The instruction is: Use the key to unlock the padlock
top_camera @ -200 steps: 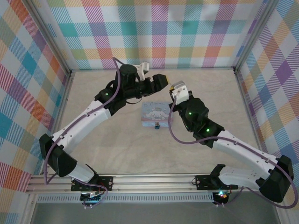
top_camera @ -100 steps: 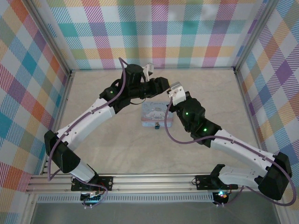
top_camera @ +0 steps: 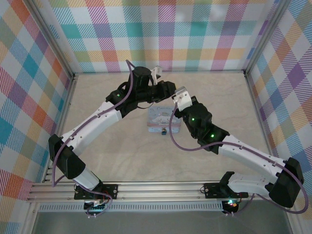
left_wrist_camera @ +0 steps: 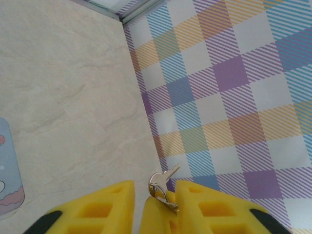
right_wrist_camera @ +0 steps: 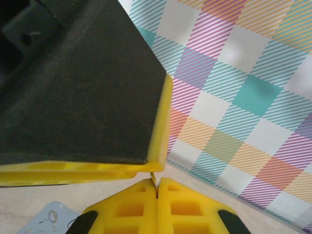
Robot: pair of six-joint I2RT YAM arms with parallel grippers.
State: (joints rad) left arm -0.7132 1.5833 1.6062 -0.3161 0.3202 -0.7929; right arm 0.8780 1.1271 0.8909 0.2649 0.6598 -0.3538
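The key (left_wrist_camera: 161, 184) is pinched in the clenched right jaws, apparently for handing over; whether the left jaws around it grasp it cannot be told. The padlock (top_camera: 165, 130) is set on the worktop (top_camera: 122, 146) at the tin's (top_camera: 163, 118) near edge.

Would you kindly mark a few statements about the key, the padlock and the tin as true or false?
1. The right gripper is shut on the key. True.
2. The padlock lies at the far edge of the tin. False: it lies at the near edge.
3. The key is in the padlock. False: it is held up, apart from the padlock.
4. The tin is pale blue. True.
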